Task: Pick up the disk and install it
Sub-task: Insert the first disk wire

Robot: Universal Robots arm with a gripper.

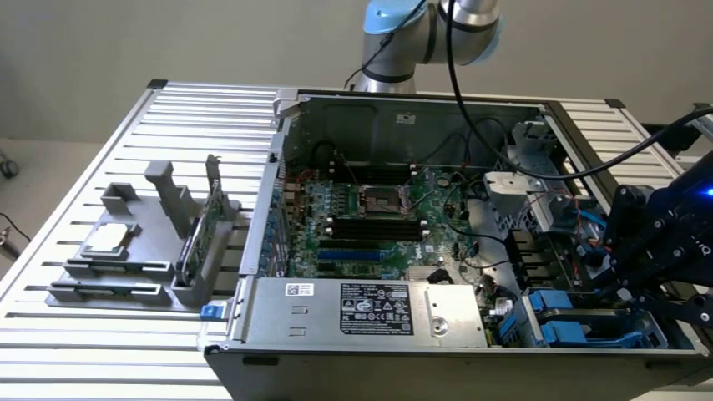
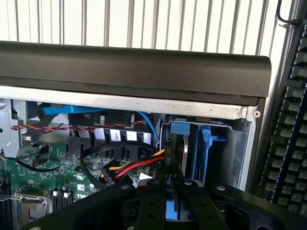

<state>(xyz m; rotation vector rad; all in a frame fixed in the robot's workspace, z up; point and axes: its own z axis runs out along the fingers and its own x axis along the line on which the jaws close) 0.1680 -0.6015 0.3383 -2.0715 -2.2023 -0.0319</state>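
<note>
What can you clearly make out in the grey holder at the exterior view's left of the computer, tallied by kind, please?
Silver chip: 1
Green card, standing on edge: 1
Total: 2

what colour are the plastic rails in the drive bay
Blue: the plastic rails in the drive bay of the case, clearest in the wrist view.

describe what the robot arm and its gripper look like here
The arm has silver-grey tube segments with a light blue joint cap, and a black cable runs down from it. The gripper is black, built of angular linkage bars with visible bolts, with a small blue light glowing near its top. In the wrist view its black linkages show round fasteners.
</note>
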